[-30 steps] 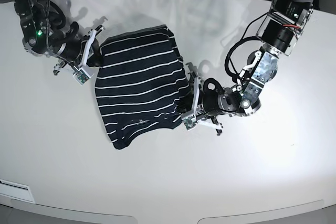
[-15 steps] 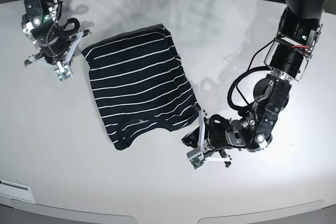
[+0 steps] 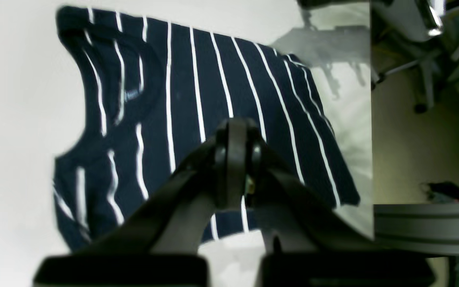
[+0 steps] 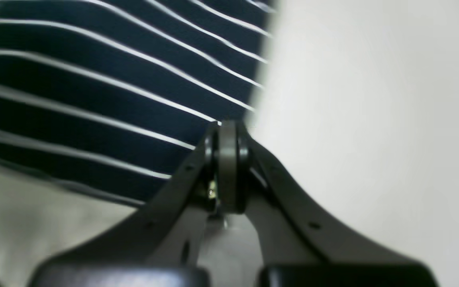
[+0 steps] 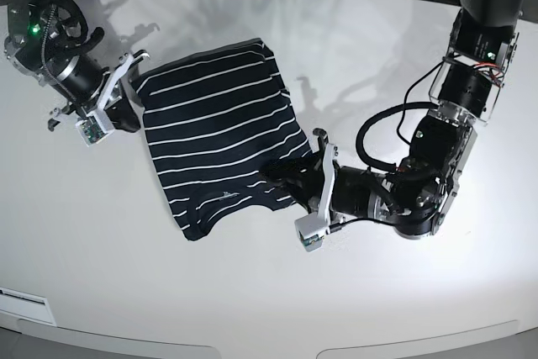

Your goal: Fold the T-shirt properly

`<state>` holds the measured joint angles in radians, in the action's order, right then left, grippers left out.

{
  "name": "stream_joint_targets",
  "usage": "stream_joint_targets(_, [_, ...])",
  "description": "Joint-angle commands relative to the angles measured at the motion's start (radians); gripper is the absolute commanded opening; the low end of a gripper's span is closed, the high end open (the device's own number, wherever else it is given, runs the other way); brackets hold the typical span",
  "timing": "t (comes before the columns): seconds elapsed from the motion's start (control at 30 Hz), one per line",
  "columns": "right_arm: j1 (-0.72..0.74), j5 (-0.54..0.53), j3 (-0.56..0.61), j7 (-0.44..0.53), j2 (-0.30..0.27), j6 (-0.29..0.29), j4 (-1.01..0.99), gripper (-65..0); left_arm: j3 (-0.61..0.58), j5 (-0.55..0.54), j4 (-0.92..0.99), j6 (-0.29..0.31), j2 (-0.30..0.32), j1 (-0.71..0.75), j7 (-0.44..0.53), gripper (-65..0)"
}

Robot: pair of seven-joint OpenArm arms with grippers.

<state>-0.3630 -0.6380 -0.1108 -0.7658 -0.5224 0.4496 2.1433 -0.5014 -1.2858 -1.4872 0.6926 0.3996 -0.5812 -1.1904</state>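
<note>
**One shirt, two claws at its edges**

Base view, left to right: right claw (image 5: 126, 102) clenched, empty, at the shirt's upper-left edge. One T-shirt (image 5: 220, 145) folded flat mid-worktop (image 5: 277, 300), neckline toward the near edge. Left claw (image 5: 290, 176) clenched, empty, over the lower-right hem. Bare worktop all round; far edge close behind the shirt.

White rounded table (image 5: 252, 292), striped T-shirt (image 5: 218, 140) lying folded flat on it
</note>
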Motion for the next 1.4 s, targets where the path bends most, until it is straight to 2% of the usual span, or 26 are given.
stream_joint_targets(0.0, [0.008, -0.047, -0.008, 0.026, -0.002, 0.04, 0.013, -65.0, 0.012, -0.021, -0.014, 0.006, -0.001, 0.005, 0.02, -65.0])
stream_joint_targets(0.07, [0.008, -0.101, -0.008, 0.025, 0.029, 0.114, 0.002, -65.0, 0.012, 0.006, -0.014, 0.006, -0.019, 0.059, 0.039, -65.0])
stream_joint_targets(0.13, [0.009, -0.104, -0.008, 0.034, 0.065, 0.148, -0.027, -65.0, 0.012, 0.085, -0.014, 0.006, -0.047, 0.109, 0.07, -65.0])
stream_joint_targets(0.3, [0.011, -0.015, -0.008, 0.049, 0.154, 0.225, -0.203, -65.0, 0.012, 0.477, -0.013, 0.006, -0.084, 0.185, 0.286, -65.0])
stream_joint_targets(0.33, [0.011, -0.001, -0.008, 0.048, 0.163, 0.225, -0.238, -65.0, 0.012, 0.546, -0.013, 0.006, -0.084, 0.19, 0.318, -65.0])
stream_joint_targets(0.4, [0.01, 0.034, -0.008, 0.047, 0.165, 0.214, -0.287, -65.0, 0.012, 0.667, -0.013, -0.036, -0.083, 0.188, 0.342, -65.0])
stream_joint_targets(0.47, [0.008, 0.082, -0.008, 0.03, 0.164, 0.166, -0.293, -65.0, 0.012, 0.742, -0.013, -0.061, -0.081, 0.177, 0.352, -65.0])
stream_joint_targets(0.63, [0.002, 0.119, -0.008, -0.047, 0.163, 0.072, -0.257, -65.0, 0.012, 0.807, -0.013, -0.095, -0.066, 0.137, 0.361, -65.0])
stream_joint_targets(0.77, [-0.027, 0.115, -0.008, -0.047, 0.162, 0.059, -0.19, -65.0, 0.012, 0.818, -0.014, -0.129, -0.046, 0.104, 0.363, -65.0])
stream_joint_targets(0.83, [-0.03, 0.115, -0.01, -0.019, 0.161, 0.061, -0.122, -65.0, 0.012, 0.777, -0.014, -0.129, -0.031, 0.078, 0.353, -65.0])
stream_joint_targets(0.93, [-0.031, 0.068, -0.039, 0.01, 0.159, 0.107, 0.01, -65.0, 0.014, 0.59, -0.032, -0.105, -0.006, 0.043, 0.311, -65.0])
stream_joint_targets(1.0, [-0.054, -0.022, -0.082, 0.003, 0.157, 0.147, 0.08, -65.0, 0.014, 0.413, -0.061, -0.054, 0.028, 0.045, 0.253, -65.0])
stream_joint_targets(1.1, [-0.116, -0.214, -0.167, 0.003, 0.157, 0.218, 0.134, -65.0, 0.022, 0.171, -0.108, 0.006, 0.076, 0.092, 0.138, -65.0])
stream_joint_targets(1.13, [-0.132, -0.287, -0.2, 0.003, 0.157, 0.248, 0.138, -65.0, 0.035, 0.1, -0.124, 0.006, 0.084, 0.116, 0.097, -65.0])
stream_joint_targets(1.2, [-0.158, -0.415, -0.264, -0.002, 0.157, 0.249, 0.138, -65.0, 0.075, -0.042, -0.156, 0.006, 0.088, 0.169, 0.013, -65.0])
stream_joint_targets(1.3, [-0.19, -0.552, -0.342, -0.071, 0.157, 0.249, 0.138, -65.0, 0.16, -0.183, -0.222, 0.006, 0.088, 0.255, -0.077, -65.0])
stream_joint_targets(1.37, [-0.223, -0.614, -0.379, -0.138, 0.158, 0.249, 0.138, -65.0, 0.23, -0.194, -0.286, 0.006, 0.088, 0.329, -0.098, -65.0])
